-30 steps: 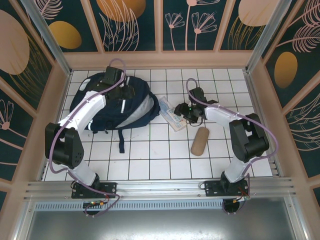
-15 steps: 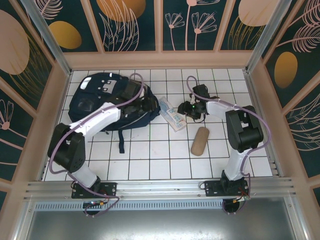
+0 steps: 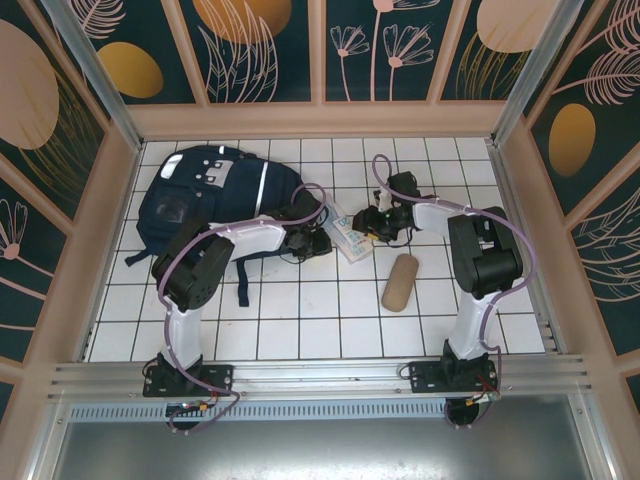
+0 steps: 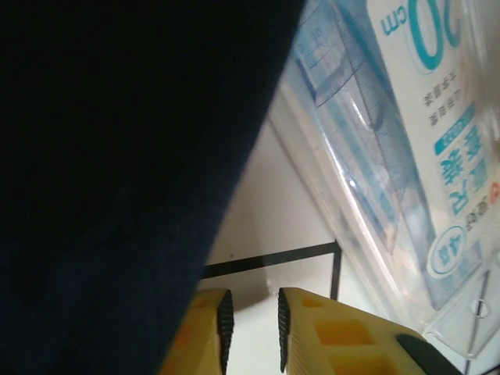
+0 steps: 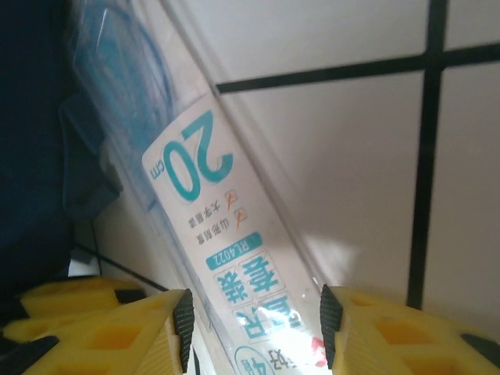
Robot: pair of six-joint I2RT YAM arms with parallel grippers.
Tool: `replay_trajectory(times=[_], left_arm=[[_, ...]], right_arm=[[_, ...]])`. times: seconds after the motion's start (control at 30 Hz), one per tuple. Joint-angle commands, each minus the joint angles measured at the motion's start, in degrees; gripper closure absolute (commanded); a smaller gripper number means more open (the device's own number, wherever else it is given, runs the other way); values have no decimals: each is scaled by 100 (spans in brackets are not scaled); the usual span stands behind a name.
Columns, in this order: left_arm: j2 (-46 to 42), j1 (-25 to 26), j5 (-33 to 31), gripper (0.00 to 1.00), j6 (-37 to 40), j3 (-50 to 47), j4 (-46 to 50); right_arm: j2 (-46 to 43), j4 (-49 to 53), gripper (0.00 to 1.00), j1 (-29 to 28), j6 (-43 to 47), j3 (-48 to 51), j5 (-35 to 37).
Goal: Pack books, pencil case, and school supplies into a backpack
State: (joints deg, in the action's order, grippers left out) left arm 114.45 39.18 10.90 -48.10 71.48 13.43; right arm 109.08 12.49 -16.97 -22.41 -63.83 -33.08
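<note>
The navy backpack (image 3: 210, 195) lies at the back left, its fabric (image 4: 101, 180) dark beside my left fingers. A long white-and-blue packet (image 3: 345, 235) of school supplies lies flat just right of it. My left gripper (image 3: 318, 240) hovers low between backpack and packet (image 4: 406, 156); its jaws (image 4: 254, 312) stand narrowly apart over bare tile. My right gripper (image 3: 368, 225) straddles the packet (image 5: 211, 211), with jaws (image 5: 251, 320) open on either side of it. A tan roll-shaped pencil case (image 3: 402, 282) lies to the front right. The books are out of view.
Low wooden walls (image 3: 320, 120) ring the white tiled table (image 3: 320, 310). A backpack strap (image 3: 243, 285) trails toward the front. The backpack edge (image 5: 31, 156) lies close to the left of my right gripper's fingers.
My left arm swung from the top of the backpack round to its right edge beside the packet, and its jaws narrowed. The right jaws narrowed over the packet.
</note>
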Motion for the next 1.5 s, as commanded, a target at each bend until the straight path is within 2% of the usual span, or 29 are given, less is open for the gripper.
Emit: replay_trajectory(times=[0.0,0.23,0.5,0.67,1.03,1.2,1.33,1.4,1.47], left_arm=[[352,11,-30,76,-25,193,-131],[580,6,-93,79,134,286,1],[615,10,-261,81,305,353,206],[674,4,-273,82,358,375,265],[845,12,-187,86,358,432,283],[911,11,-115,87,349,454,248],[928,8,-88,87,362,471,256],[938,16,-96,87,377,486,274],[917,10,-120,87,400,506,312]], right_arm=[[-33,-167,52,-50,27,186,-607],[-84,-233,53,-166,-68,297,-991],[-481,-108,53,-76,-72,190,-5],[-310,-63,52,-16,96,91,293],[367,-122,53,-384,150,60,-233],[306,-450,55,-493,-64,211,-1019],[144,-706,56,-428,-230,283,-1359],[87,-785,60,-371,-307,297,-1476],[60,-727,69,-298,-303,258,-1409]])
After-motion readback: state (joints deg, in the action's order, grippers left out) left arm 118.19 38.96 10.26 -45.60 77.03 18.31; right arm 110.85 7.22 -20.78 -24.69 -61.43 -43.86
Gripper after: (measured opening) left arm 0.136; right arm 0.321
